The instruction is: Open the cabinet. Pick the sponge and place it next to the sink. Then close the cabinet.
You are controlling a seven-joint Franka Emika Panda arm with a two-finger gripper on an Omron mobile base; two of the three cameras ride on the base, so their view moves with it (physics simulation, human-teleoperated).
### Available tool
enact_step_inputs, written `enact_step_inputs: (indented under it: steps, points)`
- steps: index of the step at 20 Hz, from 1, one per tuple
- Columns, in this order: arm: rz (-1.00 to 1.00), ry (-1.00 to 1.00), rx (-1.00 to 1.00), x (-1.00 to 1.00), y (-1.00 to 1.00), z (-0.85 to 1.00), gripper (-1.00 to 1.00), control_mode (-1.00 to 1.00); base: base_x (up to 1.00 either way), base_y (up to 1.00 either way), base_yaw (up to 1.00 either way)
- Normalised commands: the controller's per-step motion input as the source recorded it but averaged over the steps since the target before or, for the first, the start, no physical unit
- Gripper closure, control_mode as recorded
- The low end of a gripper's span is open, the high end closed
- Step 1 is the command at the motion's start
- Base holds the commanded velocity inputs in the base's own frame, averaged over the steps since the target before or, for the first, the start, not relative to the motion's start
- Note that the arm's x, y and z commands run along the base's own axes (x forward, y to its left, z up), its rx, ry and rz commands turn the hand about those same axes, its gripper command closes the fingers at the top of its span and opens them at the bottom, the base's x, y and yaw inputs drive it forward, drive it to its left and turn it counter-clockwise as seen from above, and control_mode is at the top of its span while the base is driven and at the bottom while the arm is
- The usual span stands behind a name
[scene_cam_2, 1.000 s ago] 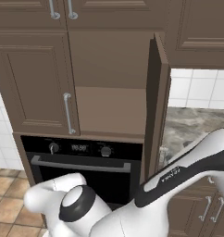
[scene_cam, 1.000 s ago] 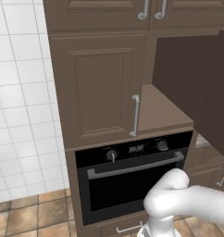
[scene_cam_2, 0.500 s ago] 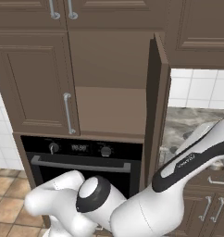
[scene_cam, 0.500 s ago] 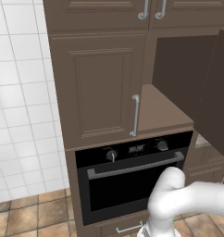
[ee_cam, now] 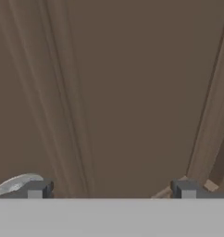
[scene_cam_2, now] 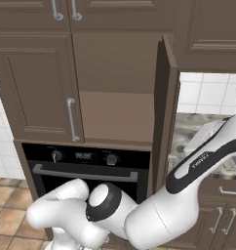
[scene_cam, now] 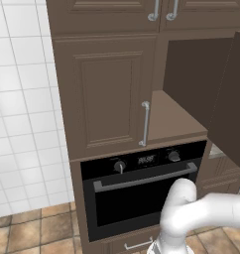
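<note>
The cabinet [scene_cam: 112, 89] stood with its left door [scene_cam_2: 34, 85] shut and its right door [scene_cam_2: 164, 112] swung out edge-on toward the robot, baring a plain brown shelf [scene_cam_2: 115, 117] inside. A long silver handle [scene_cam: 145, 124] ran down the shut door. Below the cabinet sat a black oven [scene_cam: 142, 191] with knobs and a bar handle, and above it two more brown doors [scene_cam_2: 66, 12] with short curved handles. White wall tiles [scene_cam: 18, 124] lay to the left, over a brown tiled floor [scene_cam: 37, 230]. To the right of the open door a speckled bench [scene_cam_2: 188, 134] met more white tiles. The white arm [scene_cam_2: 188, 195] bent low in front of the oven, covering part of it in the right base view.

In the hand view the pincer [ee_cam: 111, 190] was spread wide, its two dark tips far apart, facing a brown raised-panel surface close up, with a pale curved shape at the lower left too unclear to name. The sponge could not be made out on the shelf, so its place relative to the pincer could not be told.
</note>
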Motion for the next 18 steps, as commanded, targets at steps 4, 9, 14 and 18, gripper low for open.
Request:
enact_step_inputs:
  steps: [4,9,14,18]
  points:
    - [0.0,-0.01,0.07,-0.32,0.25,0.0,-1.0,-1.0,0.0,0.0,0.0]
    - [0.0,0.0,0.03,-0.25,0.33,0.0,-1.0,-1.0,0.0,0.0,0.0]
    - [-0.02,0.0,0.0,0.13,0.47,0.0,-1.0,-1.0,0.0,0.0,0.0]
    - [-0.11,-0.01,0.0,0.68,0.64,0.0,-1.0,-1.0,0.0,0.0,0.0]
